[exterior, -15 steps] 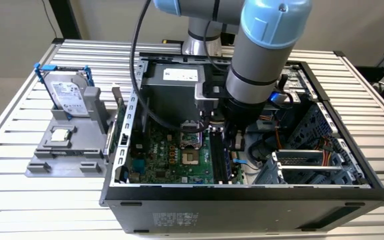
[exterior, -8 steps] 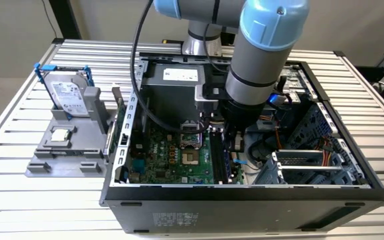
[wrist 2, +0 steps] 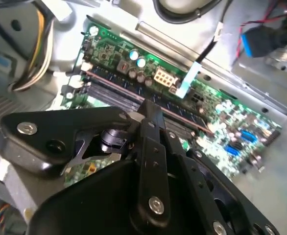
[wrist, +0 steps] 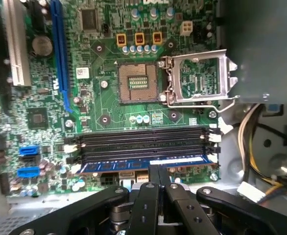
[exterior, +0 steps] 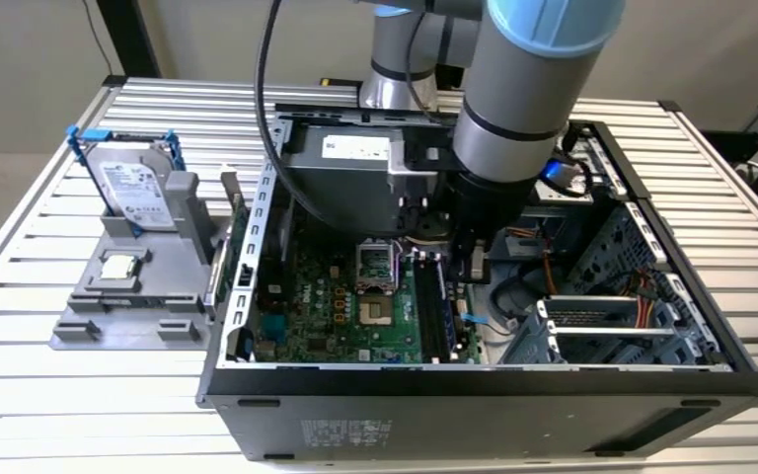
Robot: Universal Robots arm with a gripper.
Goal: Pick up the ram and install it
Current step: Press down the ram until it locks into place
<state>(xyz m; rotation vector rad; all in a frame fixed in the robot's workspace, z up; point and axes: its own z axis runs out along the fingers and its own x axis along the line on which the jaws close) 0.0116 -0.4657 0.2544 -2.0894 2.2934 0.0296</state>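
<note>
The ram [wrist: 182, 162] is a thin blue-green stick with a white label. It stands on edge in the black motherboard slot closest to my gripper [wrist: 155, 172]. The two fingers are pressed together above its upper edge near the middle. In the second wrist view the ram [wrist 2: 109, 83] shows edge-on as a thin line along the slots, with my gripper [wrist 2: 148, 110] closed above it. In the exterior view my gripper [exterior: 469, 267] reaches down into the open computer case [exterior: 695, 375], over the slots at the motherboard's edge toward the exterior view's right. The other black slots [wrist: 143, 139] hold nothing.
The processor socket [wrist: 137, 82] lies bare with its metal frame [wrist: 197, 78] flipped open. Cable bundles [wrist: 251, 142] hang beside the slots. Outside the case, a grey fixture [exterior: 129, 306] holds a silver hard drive [exterior: 129, 183] and a small square chip [exterior: 118, 265].
</note>
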